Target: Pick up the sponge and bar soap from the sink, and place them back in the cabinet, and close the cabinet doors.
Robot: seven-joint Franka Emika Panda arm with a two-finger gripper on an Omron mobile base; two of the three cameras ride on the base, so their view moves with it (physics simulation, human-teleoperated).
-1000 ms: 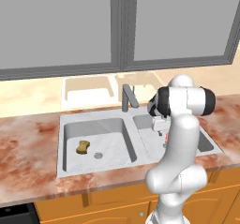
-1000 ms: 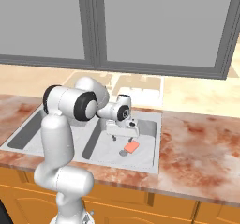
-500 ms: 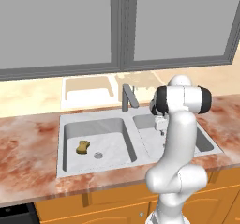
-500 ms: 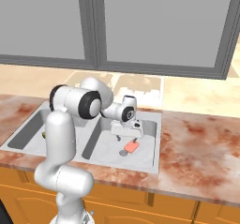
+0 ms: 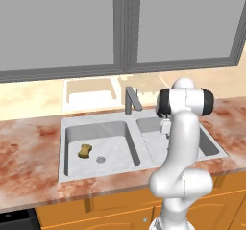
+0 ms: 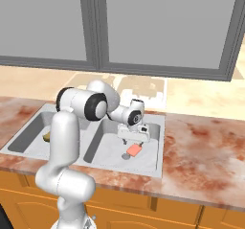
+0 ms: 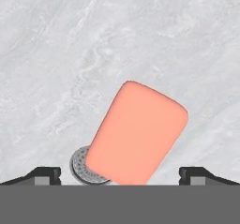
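Note:
The salmon-pink bar soap [image 7: 138, 134] lies on the floor of the sink's right basin [image 6: 160, 142], partly over the round drain [image 7: 80, 166]. My gripper [image 6: 134, 140] hangs just above the bar soap [image 6: 134, 150], pointing down, open. In the hand view its fingertips [image 7: 45, 175] stand wide on either side of the soap without touching it. The yellow-brown sponge [image 5: 85, 151] rests in the left basin of the sink [image 5: 72, 128], well away from the hand. The cabinet and the cabinet doors are in view.
A grey faucet [image 5: 130, 100] stands behind the divider between the basins, close to the arm. Marbled reddish counter [image 6: 201, 146] surrounds the sink. Grey-framed glass panels [image 5: 120, 27] hang above. Orange fronts [image 5: 120, 214] run below the counter.
The hand has come down a little and shifted slightly to the right over the bar soap. The jaws stay open, and the sponge and soap have not moved.

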